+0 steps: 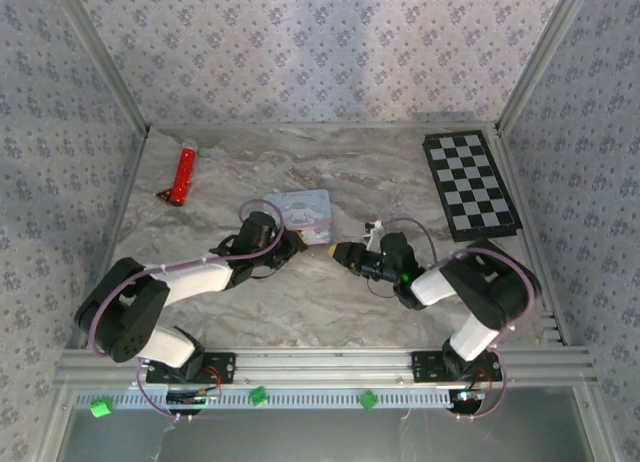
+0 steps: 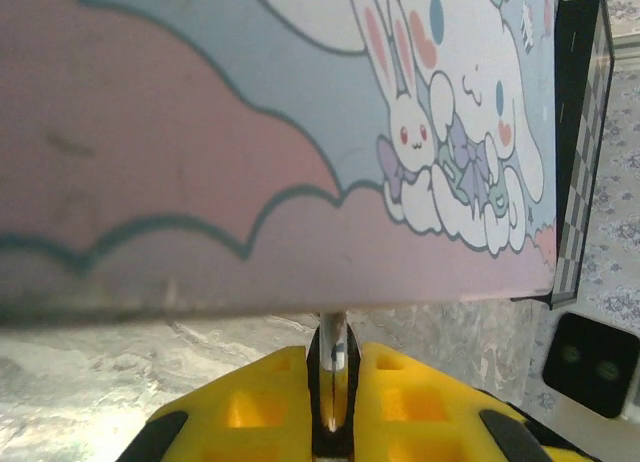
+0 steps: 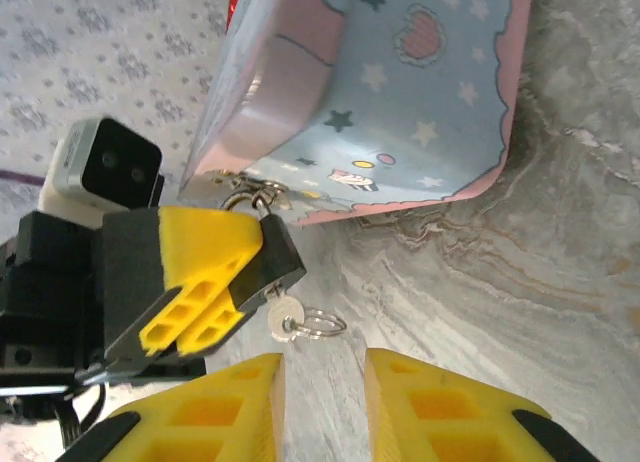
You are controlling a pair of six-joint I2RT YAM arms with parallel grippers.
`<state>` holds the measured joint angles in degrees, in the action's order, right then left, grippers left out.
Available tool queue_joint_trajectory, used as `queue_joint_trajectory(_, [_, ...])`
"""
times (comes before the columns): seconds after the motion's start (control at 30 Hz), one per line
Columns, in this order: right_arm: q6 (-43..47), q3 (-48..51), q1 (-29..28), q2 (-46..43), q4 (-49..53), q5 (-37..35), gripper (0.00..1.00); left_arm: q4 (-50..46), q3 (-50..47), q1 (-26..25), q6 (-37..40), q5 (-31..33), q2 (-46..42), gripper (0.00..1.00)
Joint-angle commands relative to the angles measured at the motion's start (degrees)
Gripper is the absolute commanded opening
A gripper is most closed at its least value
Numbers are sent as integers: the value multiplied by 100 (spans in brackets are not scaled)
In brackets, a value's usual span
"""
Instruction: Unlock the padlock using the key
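Note:
My left gripper (image 3: 215, 282) is shut on the small black padlock (image 3: 275, 257), and the silvery shackle (image 3: 245, 194) is hooked at the corner of the pastel cartoon tin (image 3: 400, 92). A silver key (image 3: 285, 317) with a wire ring (image 3: 322, 324) sticks out of the padlock's underside. My right gripper (image 3: 322, 402) is open just below the key, with only bare table between its yellow fingers (image 3: 225, 412). In the left wrist view the left gripper (image 2: 333, 372) pinches the padlock (image 2: 333, 347) right under the tin (image 2: 250, 142). From above, the two grippers (image 1: 292, 244) (image 1: 345, 252) face each other in front of the tin (image 1: 305, 212).
A red tube (image 1: 183, 175) lies at the back left of the marble table (image 1: 330, 312). A chessboard (image 1: 469, 183) sits at the back right. Patterned walls close in the sides and back.

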<state>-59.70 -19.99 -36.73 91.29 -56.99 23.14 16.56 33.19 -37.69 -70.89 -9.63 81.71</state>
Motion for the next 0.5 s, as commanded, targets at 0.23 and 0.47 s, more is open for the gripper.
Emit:
queue_joint_trajectory(0.23, [5059, -1133, -1139, -1775, 4507, -2014, 29, -82, -39, 150, 141, -91, -323, 6])
queue_joint_trajectory(0.47, [7353, -563, -1983, -1933, 2951, -2650, 27, -84, -32, 157, 150, -189, -350, 5])
